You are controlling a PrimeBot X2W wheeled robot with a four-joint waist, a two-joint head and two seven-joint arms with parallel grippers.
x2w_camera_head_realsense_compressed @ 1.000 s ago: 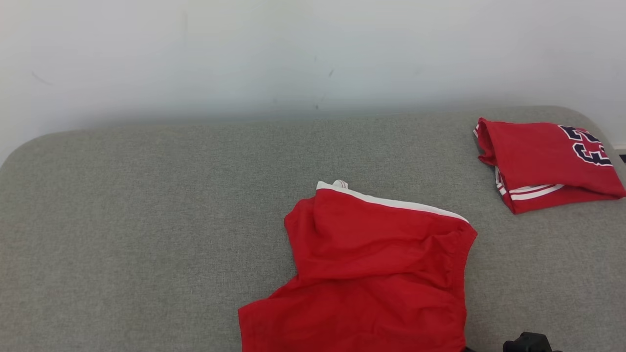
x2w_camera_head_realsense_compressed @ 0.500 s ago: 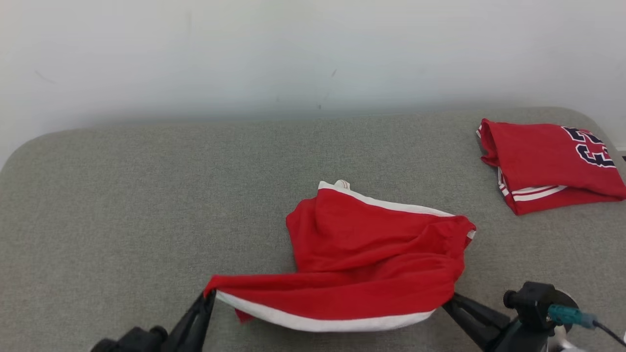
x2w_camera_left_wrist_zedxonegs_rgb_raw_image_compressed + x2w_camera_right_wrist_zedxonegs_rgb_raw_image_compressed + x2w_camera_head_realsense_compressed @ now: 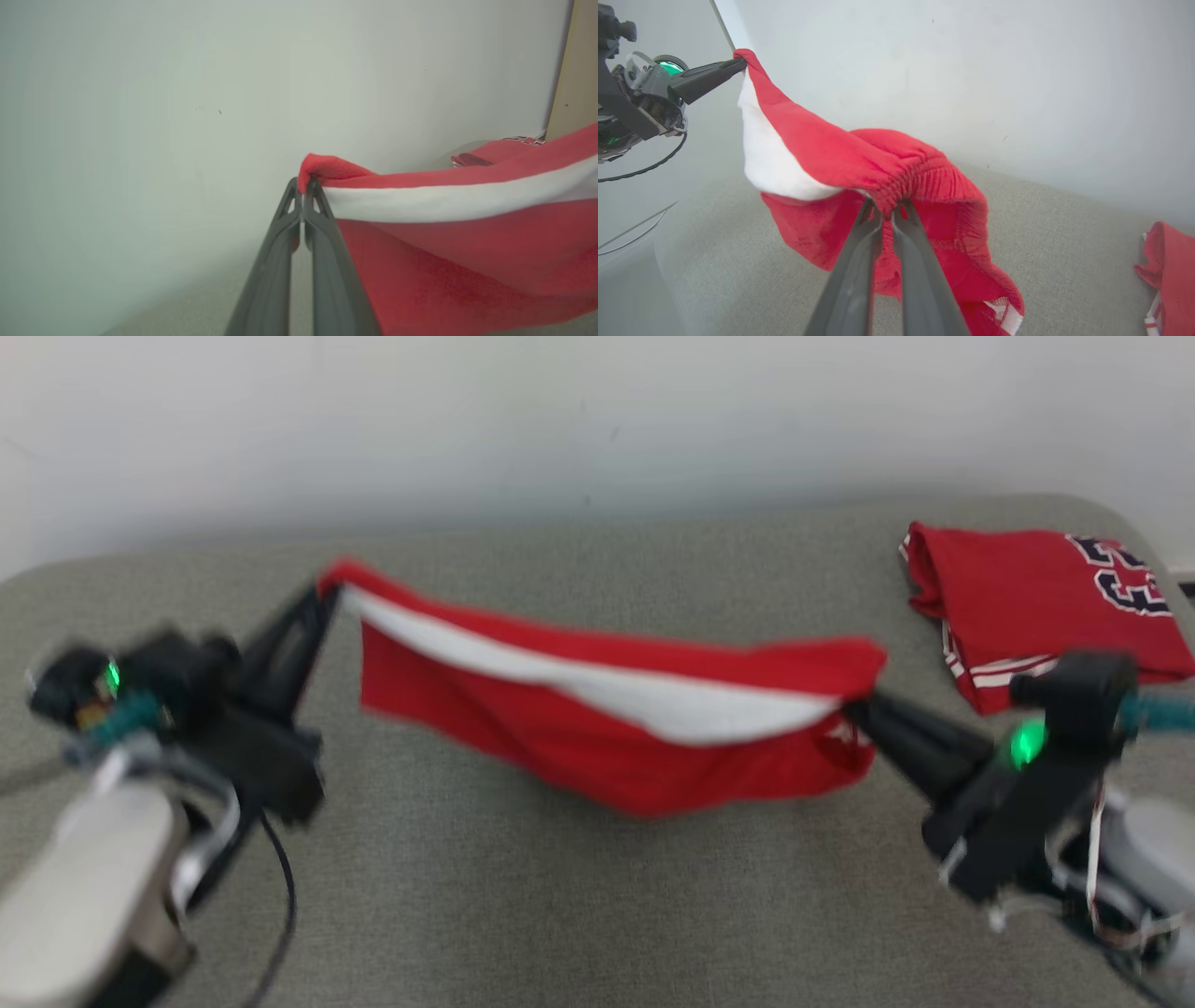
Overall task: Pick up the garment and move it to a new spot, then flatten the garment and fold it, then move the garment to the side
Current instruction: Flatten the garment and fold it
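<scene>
Over grey cushion [image 3: 560, 896], garment [image 3: 579, 737] spans left tool [image 3: 329, 593] to right tool [image 3: 851, 707].

We see a red garment [image 3: 560, 747] with a broad white band, hanging clear above the grey cushion [image 3: 560, 896], stretched sideways by its two upper corners, its middle sagging and its lower edge loose.

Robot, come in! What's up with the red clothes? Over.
Left gripper, right gripper: both shut on ends of red garment. Garment hangs between them over grey cushion. Folded red shirt far right, clear.
</scene>
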